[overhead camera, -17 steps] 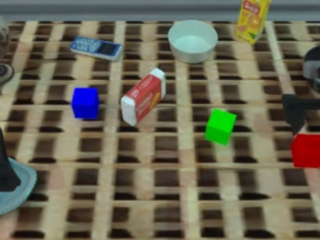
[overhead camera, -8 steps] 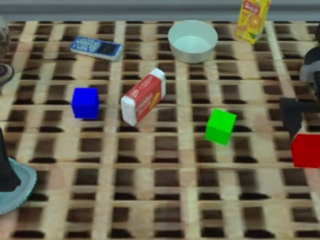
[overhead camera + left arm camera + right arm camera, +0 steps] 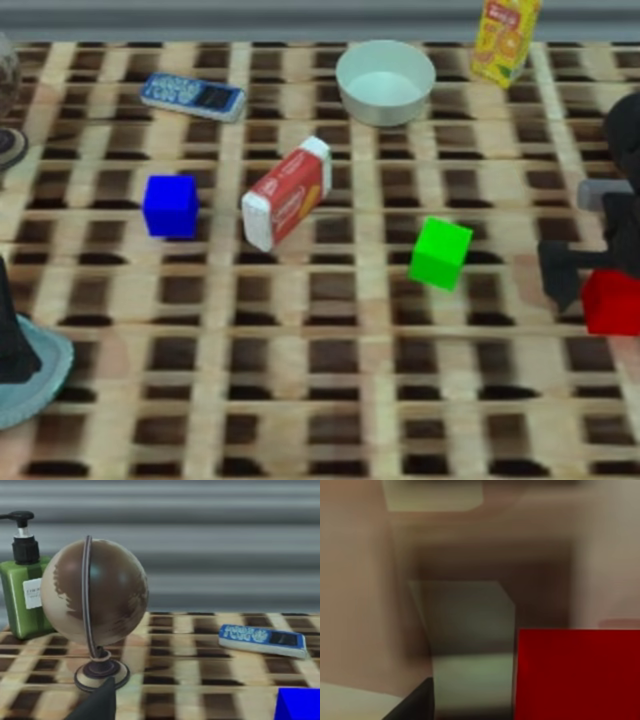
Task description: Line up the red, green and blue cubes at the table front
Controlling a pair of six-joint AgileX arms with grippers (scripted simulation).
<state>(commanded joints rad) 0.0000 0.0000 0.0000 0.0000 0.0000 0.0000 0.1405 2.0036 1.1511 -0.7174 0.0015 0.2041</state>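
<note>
Hovering right pincer [image 3: 600,285] seemingly touches red cube [image 3: 612,303].

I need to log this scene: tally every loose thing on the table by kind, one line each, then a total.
Cubes: 3, red, green, blue
Box: 1, red-and-white
Phone or remote: 1, blue-and-white
Bowl: 1
Juice carton: 1
Globe: 1
Pump bottle: 1
Plate: 1
Total: 10
</note>
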